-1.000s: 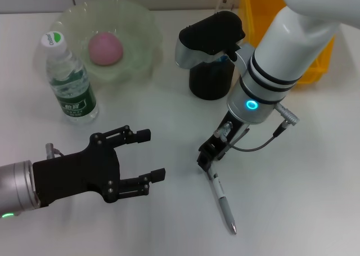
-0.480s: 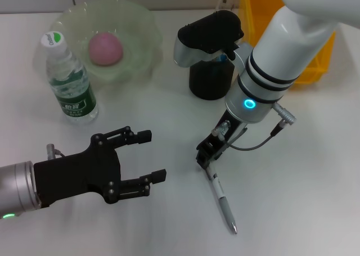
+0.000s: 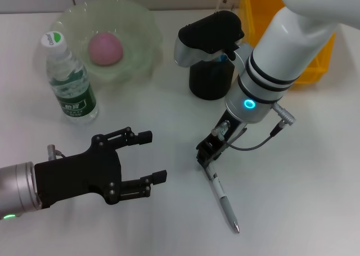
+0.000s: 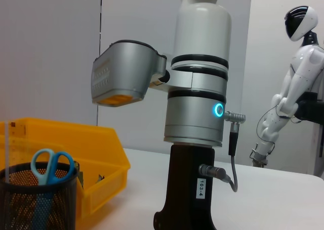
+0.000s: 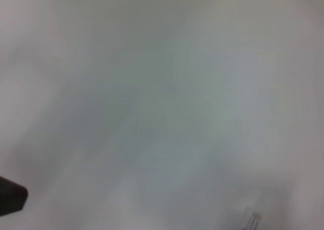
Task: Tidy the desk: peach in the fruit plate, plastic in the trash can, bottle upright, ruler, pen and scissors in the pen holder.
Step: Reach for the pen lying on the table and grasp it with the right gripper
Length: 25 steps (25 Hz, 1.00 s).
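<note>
**Two grippers, one pen not yet in hand**

Right gripper (image 3: 206, 159): mine, pointing down at the white desk (image 3: 315, 171), jaws part open and closing around the upper end of the pen (image 3: 223, 198). The pen runs away from my jaws toward the robot's body, slanted, its silver tip at or just above the desk; I cannot tell which.

Left gripper (image 3: 151, 156): mine too, low over the desk, well apart from the pen. Jaws spread wide, nothing between them.

Pen holder (image 3: 210, 80): black mesh, beyond my right jaws, partly hidden behind my right wrist. Blue-handled scissors (image 4: 50, 162) stand inside it, seen from my left wrist.

Yellow bin (image 3: 312, 59): just beside the pen holder, farther from my left jaws.

Fruit plate (image 3: 140, 25): pale green, far beyond my left jaws, with the pink peach (image 3: 105, 48) resting inside it.

Bottle (image 3: 68, 79): upright, green label, white cap, just beside the plate on the side nearer my left jaws.
</note>
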Available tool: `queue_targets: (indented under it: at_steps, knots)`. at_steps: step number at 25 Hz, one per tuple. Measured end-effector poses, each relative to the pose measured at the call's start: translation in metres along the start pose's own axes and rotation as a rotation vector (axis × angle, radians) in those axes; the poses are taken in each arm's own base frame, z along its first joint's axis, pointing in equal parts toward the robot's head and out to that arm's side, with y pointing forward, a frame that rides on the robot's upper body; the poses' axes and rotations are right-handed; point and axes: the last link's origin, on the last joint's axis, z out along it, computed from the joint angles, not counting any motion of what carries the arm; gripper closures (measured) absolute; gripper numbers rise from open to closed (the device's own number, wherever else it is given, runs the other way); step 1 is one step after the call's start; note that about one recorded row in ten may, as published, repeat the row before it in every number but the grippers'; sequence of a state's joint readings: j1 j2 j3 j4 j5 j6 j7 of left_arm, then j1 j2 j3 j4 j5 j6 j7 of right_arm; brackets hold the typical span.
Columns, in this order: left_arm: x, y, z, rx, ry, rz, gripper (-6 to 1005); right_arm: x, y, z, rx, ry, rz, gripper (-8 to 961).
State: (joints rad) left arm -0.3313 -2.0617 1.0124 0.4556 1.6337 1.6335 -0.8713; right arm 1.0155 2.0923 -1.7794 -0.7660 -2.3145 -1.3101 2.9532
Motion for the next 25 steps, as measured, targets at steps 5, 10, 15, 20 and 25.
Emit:
queue_targets:
  at_steps: [5, 10, 15, 20, 25]
  knots:
    - [0.0000, 0.0000, 0.0000, 0.000, 0.000, 0.000, 209, -0.0011, 0.0032, -0.0022, -0.006, -0.001, -0.011, 700]
    - [0.0000, 0.0000, 0.0000, 0.000, 0.000, 0.000, 209, -0.0018, 0.0059, -0.0035, -0.017, -0.008, -0.015, 691]
    - [0.0000, 0.0000, 0.0000, 0.000, 0.000, 0.000, 209, -0.0018, 0.0060, -0.0031, -0.014, -0.003, -0.017, 674]
    - [0.0001, -0.0001, 0.0001, 0.000, 0.000, 0.000, 209, -0.0010, 0.0058, -0.0019, -0.011, 0.002, -0.019, 655]
    - [0.0004, -0.0004, 0.0004, -0.001, 0.000, 0.001, 209, -0.0006, 0.0045, -0.0009, -0.008, 0.002, -0.015, 605]
